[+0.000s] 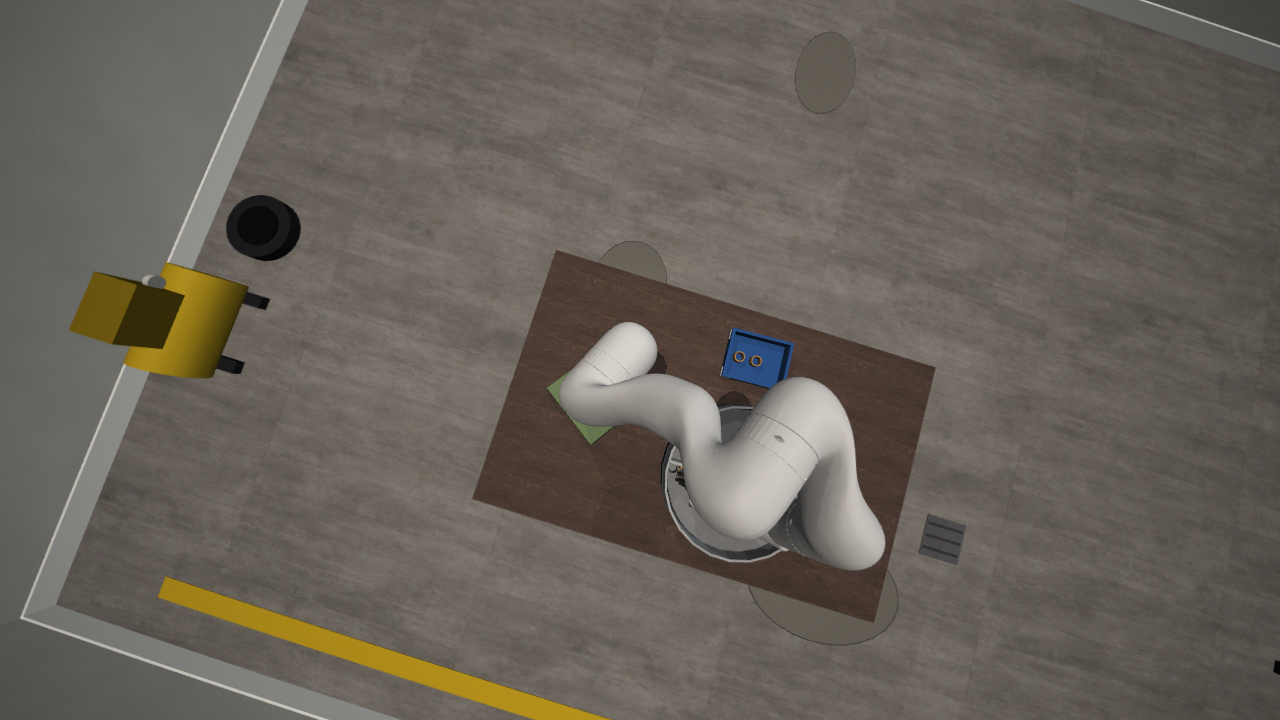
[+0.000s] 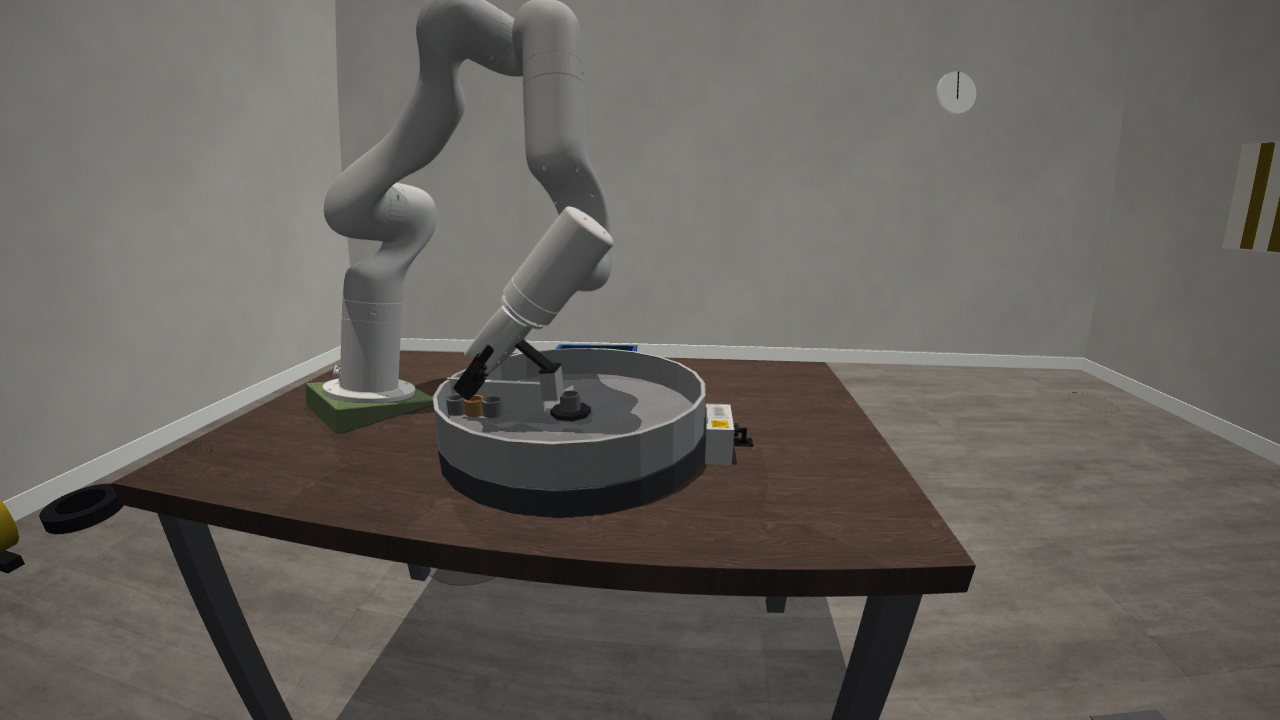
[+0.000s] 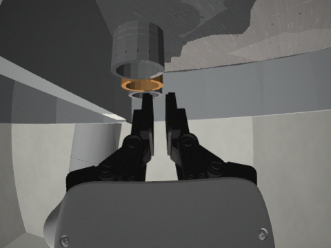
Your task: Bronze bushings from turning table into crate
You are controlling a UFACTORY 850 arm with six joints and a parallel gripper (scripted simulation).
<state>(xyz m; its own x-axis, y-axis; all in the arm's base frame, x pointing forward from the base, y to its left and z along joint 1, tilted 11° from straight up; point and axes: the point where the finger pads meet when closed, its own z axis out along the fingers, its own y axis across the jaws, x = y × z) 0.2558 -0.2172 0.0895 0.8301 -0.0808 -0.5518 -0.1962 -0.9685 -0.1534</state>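
I have one bronze bushing (image 2: pixel 473 406) (image 3: pixel 142 85) standing upright inside the turning table (image 1: pixel 716 557) (image 2: pixel 572 470) (image 3: pixel 241 83), in a short row between a steel bushing (image 2: pixel 454 405) (image 3: pixel 133 94) and another steel bushing (image 2: pixel 492 407) (image 3: pixel 138 48). From here I can't tell whether the three touch. My gripper (image 2: pixel 462 392) (image 3: pixel 158 106) is tipped at a slant just above the row; its fingers are drawn nearly together with a narrow slit between them, pinching nothing. Also inside the turning table, a pale divider (image 2: pixel 510 386) (image 3: pixel 58 89) runs behind the row in the exterior view, and a short grey cylinder (image 2: pixel 570 400) sits on a dark disc (image 2: pixel 570 414) nearer the middle. Farther out on the tabletop (image 1: pixel 572 295) (image 2: pixel 805 501), the blue crate (image 1: pixel 771 372) (image 2: pixel 597 346) holds two bronze rings, one (image 1: pixel 739 351) beside the other (image 1: pixel 756 355). The exterior gives me only a sliver of that crate, its contents out of sight. From the top, the arm (image 1: pixel 742 483) (image 2: pixel 546 268) covers much of the turning table and the gripper, leaving the row too small to sort out. In the wrist view, a finger overlaps the farthest steel bushing.
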